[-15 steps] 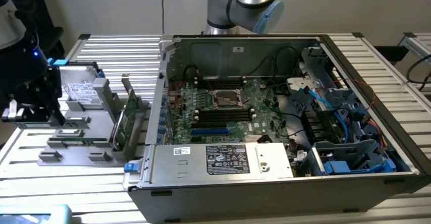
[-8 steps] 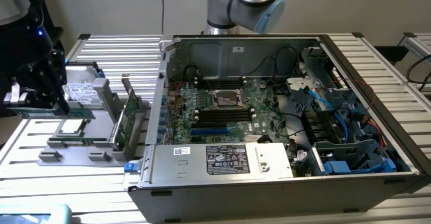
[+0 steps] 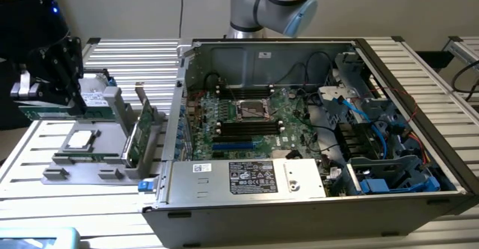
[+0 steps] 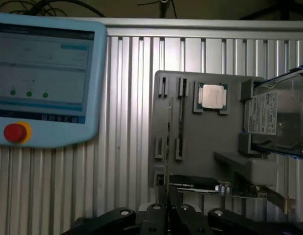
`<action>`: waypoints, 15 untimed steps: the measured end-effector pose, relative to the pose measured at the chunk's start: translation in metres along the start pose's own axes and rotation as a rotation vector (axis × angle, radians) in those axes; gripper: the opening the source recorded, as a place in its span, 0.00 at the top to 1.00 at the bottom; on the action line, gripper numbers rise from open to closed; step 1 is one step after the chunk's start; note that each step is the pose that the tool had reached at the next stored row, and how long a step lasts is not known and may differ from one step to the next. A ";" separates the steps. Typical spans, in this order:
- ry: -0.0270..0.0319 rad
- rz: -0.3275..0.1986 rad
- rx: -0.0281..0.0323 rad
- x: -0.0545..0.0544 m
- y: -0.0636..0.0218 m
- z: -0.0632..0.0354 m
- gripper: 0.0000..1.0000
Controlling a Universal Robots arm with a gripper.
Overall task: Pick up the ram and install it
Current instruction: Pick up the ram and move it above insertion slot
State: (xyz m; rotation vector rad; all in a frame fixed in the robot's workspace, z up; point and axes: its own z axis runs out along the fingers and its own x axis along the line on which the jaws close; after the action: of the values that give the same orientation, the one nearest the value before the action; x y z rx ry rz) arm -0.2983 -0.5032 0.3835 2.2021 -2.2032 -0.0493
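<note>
My gripper [image 3: 45,100] hangs at the exterior view's left, above the grey parts holder [image 3: 56,173]. It is shut on the ram [image 3: 41,113], a long thin green stick held level under the fingers. In the wrist view the ram [image 4: 169,142] appears edge-on as a thin line running out from between the black fingers [image 4: 154,215] of the gripper [image 4: 168,215], over the holder [image 4: 205,142]. The holder's long dark slot [image 4: 181,122] beside it holds another ram stick. The open computer case [image 3: 419,201] lies at the exterior view's right, with black memory slots [image 3: 250,128] on its motherboard [image 3: 224,114].
The holder also carries a processor [image 4: 213,95], a hard drive [image 4: 279,117] and a taller green expansion card [image 3: 142,131] standing close to the case wall. A blue teach pendant [image 4: 43,78] lies on the slatted table [image 4: 127,171]. Cables and drive cages [image 3: 374,148] crowd the case's right side.
</note>
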 end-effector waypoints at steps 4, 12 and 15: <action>-0.0002 0.000 -0.0012 0.000 -0.0178 -0.0117 0.87; -0.0002 0.000 -0.0030 0.000 -0.0539 -0.0187 0.87; -0.0001 0.000 -0.0038 0.000 -0.0674 -0.0201 0.87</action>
State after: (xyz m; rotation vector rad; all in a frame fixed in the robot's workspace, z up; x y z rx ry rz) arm -0.2301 -0.5034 0.4009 2.2005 -2.2009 -0.0537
